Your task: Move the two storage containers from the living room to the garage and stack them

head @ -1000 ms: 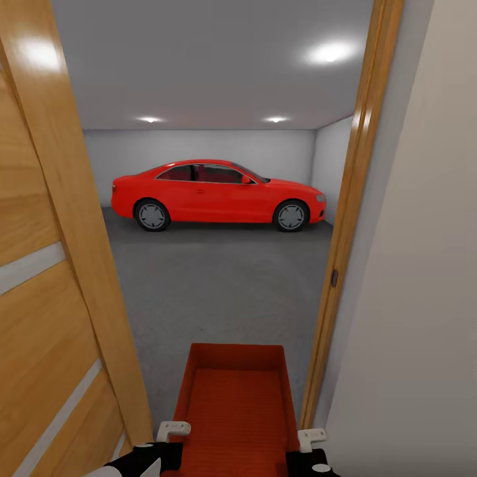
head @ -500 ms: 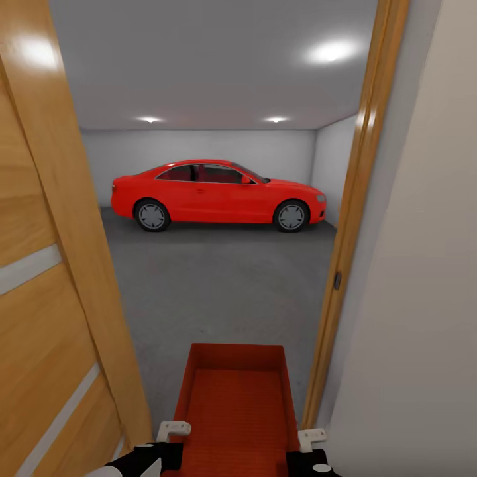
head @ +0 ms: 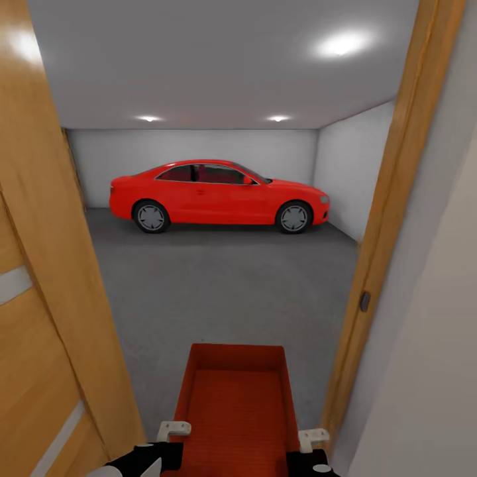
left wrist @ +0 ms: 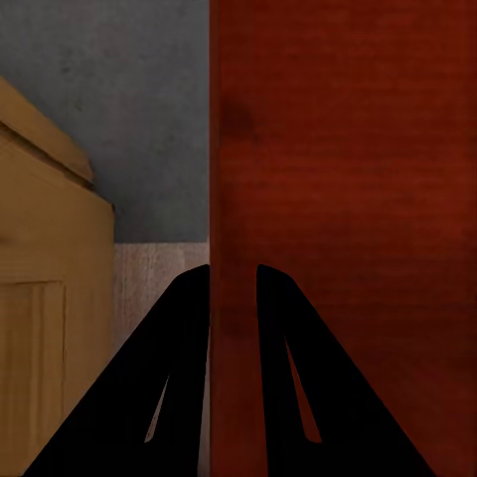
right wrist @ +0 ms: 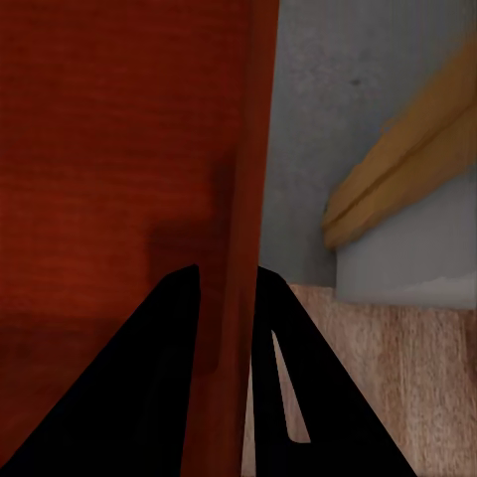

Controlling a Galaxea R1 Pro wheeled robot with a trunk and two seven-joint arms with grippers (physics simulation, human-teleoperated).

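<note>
We hold one orange-red bin (head: 235, 411) low in the frame's centre | left gripper (left wrist: 234, 283) clamps its left wall, right gripper (right wrist: 227, 283) its right wall, fingers nearly closed | wooden door (head: 46, 298) at left, door frame (head: 391, 218) at right | grey floor (head: 232, 278) ahead | red car (head: 215, 194) by the far wall

Garage ceiling lights (head: 341, 44) glowing as soft white blobs, lighting room evenly. Glare patch showing on wooden door (head: 23, 45). Faint shadow lying under red car (head: 215, 192). Rendering staying sharp, slight wide-angle stretching at edges. Wrist views dimmer; fingers (left wrist: 174, 378) reading as flat black silhouettes; container wall (right wrist: 119, 179) darkening near them.
</note>
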